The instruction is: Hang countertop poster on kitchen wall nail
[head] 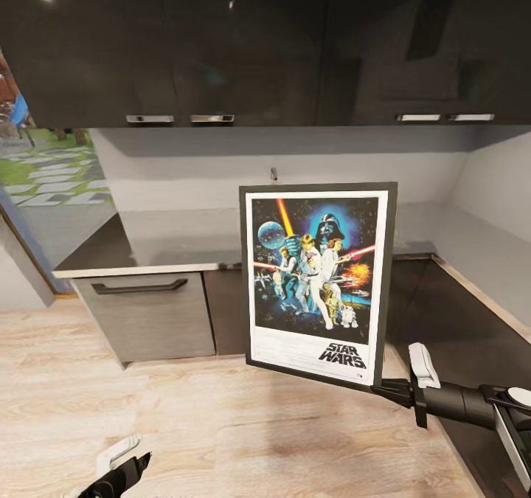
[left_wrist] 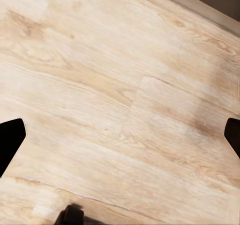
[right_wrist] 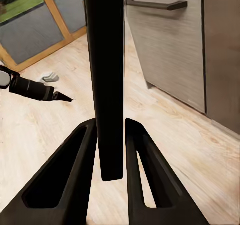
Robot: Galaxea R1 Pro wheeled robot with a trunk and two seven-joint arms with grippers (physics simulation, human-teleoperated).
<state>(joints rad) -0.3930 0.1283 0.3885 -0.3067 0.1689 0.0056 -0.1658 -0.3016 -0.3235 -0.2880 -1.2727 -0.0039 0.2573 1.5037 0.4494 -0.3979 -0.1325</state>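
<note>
I see the right claw (right_wrist: pixel 111 150) clamped on the lower right corner of the poster (head: pixel 317 280), its 2 fingers (right_wrist: pixel 65 180) pressing the frame edge from both sides. The poster stands upright in the air, in front of the grey tabletop (head: pixel 177 236), not touching it. A small dark nail (head: pixel 273 174) sits on the pale wall just above the poster. The left claw (head: pixel 122 465) hangs low over the wooden floor (left_wrist: pixel 120 100), its fingers spread wide and holding nothing.
</note>
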